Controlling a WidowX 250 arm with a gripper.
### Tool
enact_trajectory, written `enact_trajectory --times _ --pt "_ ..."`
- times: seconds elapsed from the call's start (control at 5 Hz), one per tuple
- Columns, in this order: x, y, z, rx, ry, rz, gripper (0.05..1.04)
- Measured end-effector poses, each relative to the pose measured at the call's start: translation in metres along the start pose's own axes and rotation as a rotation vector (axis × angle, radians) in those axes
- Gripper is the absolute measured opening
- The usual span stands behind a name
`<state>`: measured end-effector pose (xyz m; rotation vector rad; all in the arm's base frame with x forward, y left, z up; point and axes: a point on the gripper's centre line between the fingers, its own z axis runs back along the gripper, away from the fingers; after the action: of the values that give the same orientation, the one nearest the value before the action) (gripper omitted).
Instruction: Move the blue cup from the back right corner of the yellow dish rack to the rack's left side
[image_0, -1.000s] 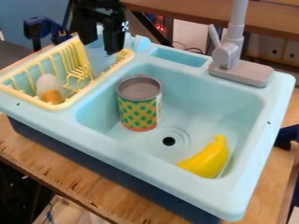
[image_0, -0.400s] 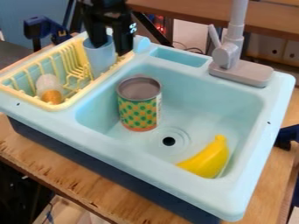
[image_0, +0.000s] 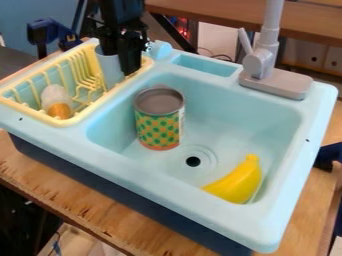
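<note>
The black gripper hangs over the back right corner of the yellow dish rack, at the upper left of the view. It is shut on the rim of a light blue cup that stands upright in the rack; one finger is at the cup's mouth, the other outside its right side. Part of the rim is hidden behind the gripper. In the rack's front left lies a white and orange-brown object. A tin can with a green and yellow pattern stands in the sink basin, and a yellow banana lies at its front right.
The light blue toy sink rests on a wooden table. A grey faucet rises from its back edge. The drain lies between can and banana. Blue clamps show behind the rack.
The gripper has come down and slightly right to the cup since the oldest frame. Its fingers stood apart around the cup's right wall earlier and are now closer together. Can and banana have not moved.
</note>
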<state>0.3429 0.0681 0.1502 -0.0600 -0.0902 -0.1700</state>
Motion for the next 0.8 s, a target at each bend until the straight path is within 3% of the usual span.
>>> enact_trajectory --times 0.2,0.4,0.6,0.8 --pt "0.000 0.000 0.001 -0.012 -0.008 -0.001 0.170" --pt "-0.002 0.001 0.007 -0.029 0.007 0.006 0.097" --pt "-0.002 0.000 0.025 -0.021 -0.002 0.012 0.093" --pt "-0.006 0.003 0.057 0.028 -0.032 0.033 0.093"
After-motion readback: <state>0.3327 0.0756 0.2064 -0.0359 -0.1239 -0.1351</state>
